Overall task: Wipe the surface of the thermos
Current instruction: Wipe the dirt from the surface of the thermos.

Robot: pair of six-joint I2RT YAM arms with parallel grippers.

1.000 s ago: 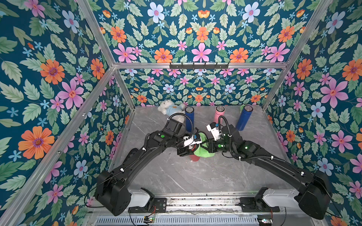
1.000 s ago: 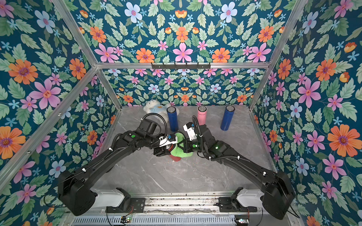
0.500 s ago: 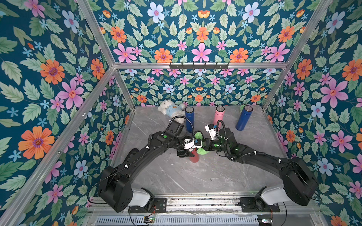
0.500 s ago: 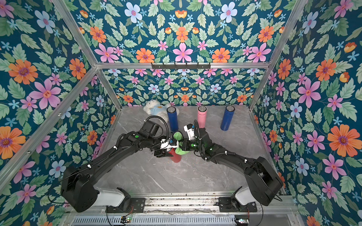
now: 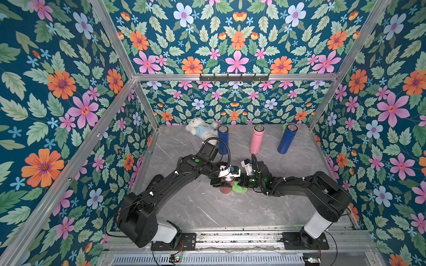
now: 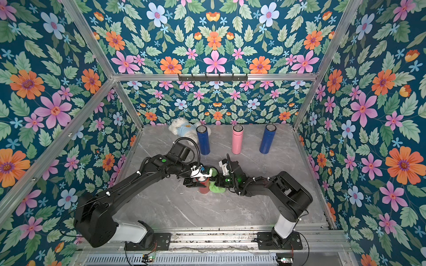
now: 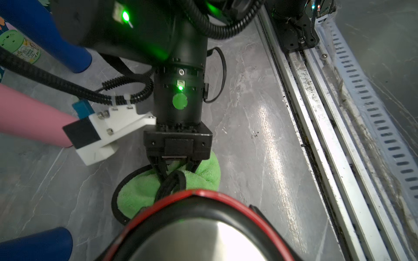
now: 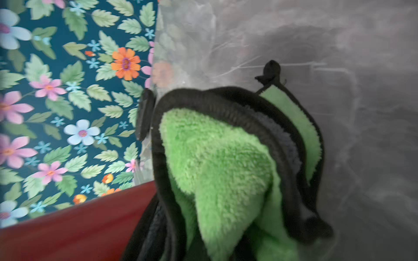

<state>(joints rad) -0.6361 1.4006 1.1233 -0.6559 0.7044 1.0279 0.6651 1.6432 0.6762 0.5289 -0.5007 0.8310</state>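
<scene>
revealing right hand [image 7: 169, 175] pinching cloth [image 7: 135, 196], left wrist view, not top

The grey marbled table [image 5: 230, 207] carries, along its back, a white bear [image 5: 198, 129] lying down, a blue thermos [image 5: 223, 140] standing just beside it, a pink thermos [image 5: 256, 139], and a second blue thermos [image 5: 286, 139] toward the right wall. Nearer the middle a red thermos [image 5: 226, 187] is held in the left gripper with a green cloth [image 5: 239, 189] against its side. Whether the cloth reaches the table cannot be told.
</scene>
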